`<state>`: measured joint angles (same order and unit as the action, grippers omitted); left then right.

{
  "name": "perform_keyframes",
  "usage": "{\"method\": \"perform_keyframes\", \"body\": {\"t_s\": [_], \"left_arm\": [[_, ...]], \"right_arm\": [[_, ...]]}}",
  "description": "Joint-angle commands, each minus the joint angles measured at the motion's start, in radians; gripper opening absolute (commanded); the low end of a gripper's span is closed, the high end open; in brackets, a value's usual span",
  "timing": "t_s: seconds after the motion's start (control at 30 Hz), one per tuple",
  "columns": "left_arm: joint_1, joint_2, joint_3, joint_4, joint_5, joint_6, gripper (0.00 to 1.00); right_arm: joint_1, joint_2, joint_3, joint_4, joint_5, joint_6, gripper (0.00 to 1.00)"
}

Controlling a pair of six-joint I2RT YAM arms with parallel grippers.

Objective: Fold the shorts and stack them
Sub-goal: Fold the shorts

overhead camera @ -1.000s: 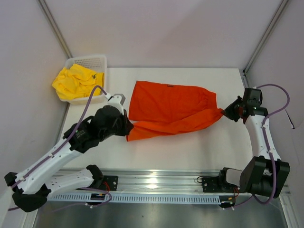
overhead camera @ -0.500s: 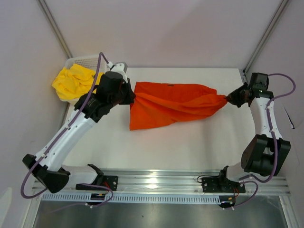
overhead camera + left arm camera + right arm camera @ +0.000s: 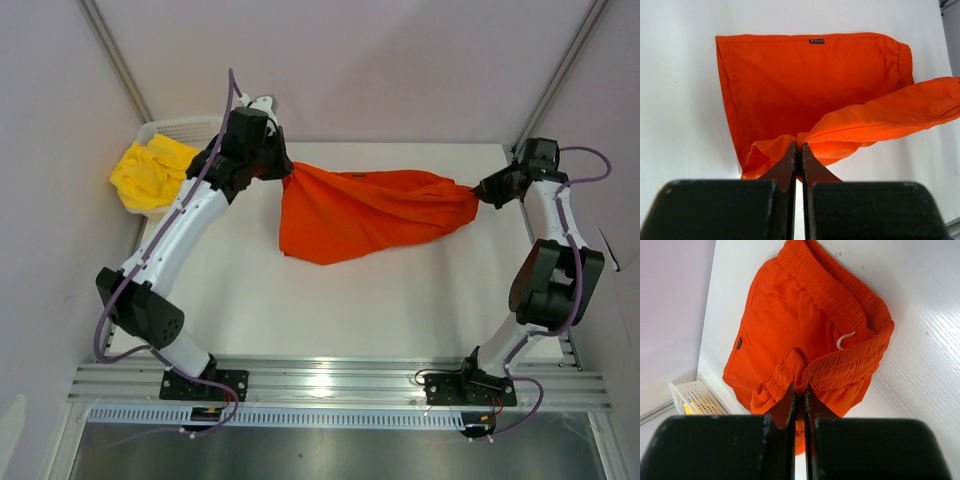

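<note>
At the far left corner of the counter [image 3: 400, 310] stands a white mesh basket [image 3: 192, 127], and the bright yellow shorts [image 3: 150, 172] lie bunched in it, spilling over its left rim. Just right of the basket, the left claw [image 3: 284, 173] is clamped tight on a gathered bit of the leg end of the orange-red shorts [image 3: 370, 212]. In the left wrist view one layer lies flat on the counter, a small black label [image 3: 816, 41] at its far edge, while a second layer rises from it to the fingertips. The garment stretches across the far half of the counter, its middle sagging down. At the right end, the right claw [image 3: 478, 190] is closed on the elastic waistband [image 3: 832, 297], pinching a fold of it. A white drawstring [image 3: 845, 340] loop shows just beyond the pinch.
</note>
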<state>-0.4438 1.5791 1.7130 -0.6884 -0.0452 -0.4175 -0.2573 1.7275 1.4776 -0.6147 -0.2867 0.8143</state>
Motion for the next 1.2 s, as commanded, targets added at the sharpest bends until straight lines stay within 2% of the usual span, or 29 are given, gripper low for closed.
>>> {"method": "perform_keyframes", "body": {"t_s": [0.0,0.2,0.37,0.47,0.57,0.6,0.73,0.9,1.03,1.13,1.17], "left_arm": [[0.043,0.061,0.095,0.029,0.038,0.011,0.00],[0.096,0.191,0.161,0.023,0.087,-0.003,0.00],[0.135,0.286,0.224,0.072,0.104,-0.004,0.00],[0.162,0.364,0.284,0.078,0.107,-0.010,0.00],[0.192,0.442,0.351,0.073,0.102,-0.026,0.00],[0.200,0.459,0.356,0.075,0.096,-0.038,0.00],[0.240,0.515,0.335,0.115,0.131,-0.073,0.00],[0.244,0.480,0.240,0.191,0.125,-0.067,0.00],[0.246,0.515,0.279,0.130,0.096,-0.055,0.00],[0.247,0.525,0.267,0.122,0.081,-0.058,0.00],[0.247,0.529,0.255,0.133,0.077,-0.058,0.00]], "right_arm": [[-0.002,0.049,0.096,0.053,-0.022,0.025,0.00],[0.018,0.173,0.249,0.046,-0.022,0.031,0.00],[0.030,0.271,0.319,0.144,-0.040,0.092,0.00],[0.041,0.331,0.357,0.288,-0.095,0.160,0.00],[0.058,0.461,0.466,0.427,-0.160,0.203,0.00],[0.075,0.543,0.508,0.455,-0.176,0.239,0.00],[0.105,0.711,0.671,0.694,-0.287,0.348,0.00],[0.125,0.699,0.670,0.656,-0.204,0.303,0.00],[0.145,0.721,0.717,0.577,-0.190,0.270,0.02],[0.151,0.761,0.737,0.604,-0.204,0.290,0.04],[0.156,0.774,0.737,0.604,-0.206,0.299,0.11]]}}
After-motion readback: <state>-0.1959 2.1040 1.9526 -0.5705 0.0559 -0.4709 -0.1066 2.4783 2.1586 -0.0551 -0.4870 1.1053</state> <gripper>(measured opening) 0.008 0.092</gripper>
